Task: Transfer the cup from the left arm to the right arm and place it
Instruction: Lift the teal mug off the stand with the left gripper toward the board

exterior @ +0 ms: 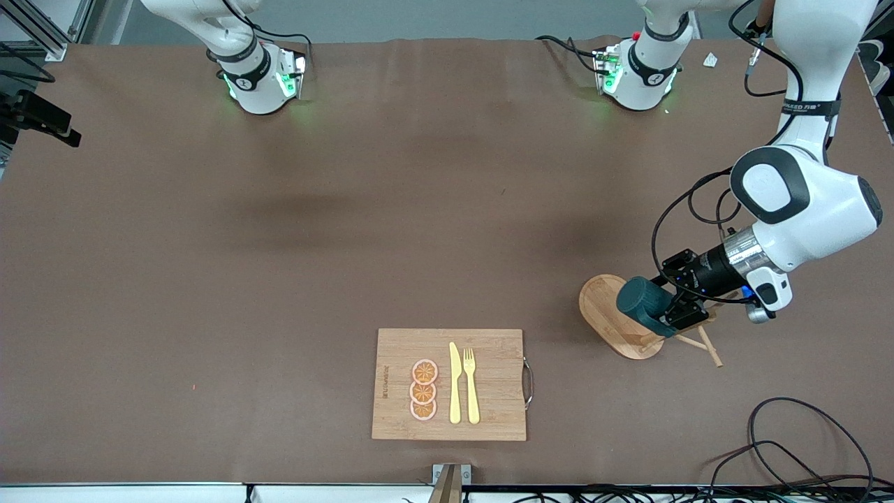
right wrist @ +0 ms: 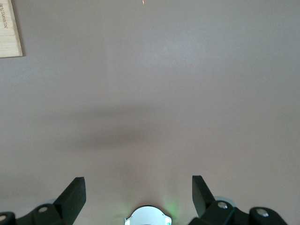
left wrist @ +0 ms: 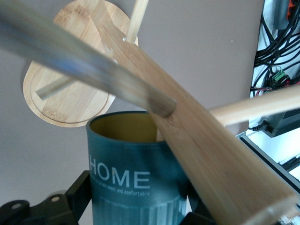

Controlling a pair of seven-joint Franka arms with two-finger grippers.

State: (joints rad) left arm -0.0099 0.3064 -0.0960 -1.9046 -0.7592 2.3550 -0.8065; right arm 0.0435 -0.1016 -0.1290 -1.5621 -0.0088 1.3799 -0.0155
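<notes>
Left gripper is clamped on the cup — dark teal, lying roughly sideways in the grip, over the wooden peg rack at the left arm's end of the desk. Cup is off the desk surface, still at the rack. In the left wrist view the cup shows "HOME" lettering and a yellowish inside, with black fingers on either side of its wall; a rack peg ends right at the cup's rim, and the oval rack base lies below. Cannot tell whether the peg is actually inside the cup.

Right arm waits up near its base. Right gripper is wide apart with nothing between the fingers, hanging over bare desk.

Elsewhere: cutting board near the front edge, carrying three orange slices, a yellow knife and a yellow fork side by side — well apart from the rack.
</notes>
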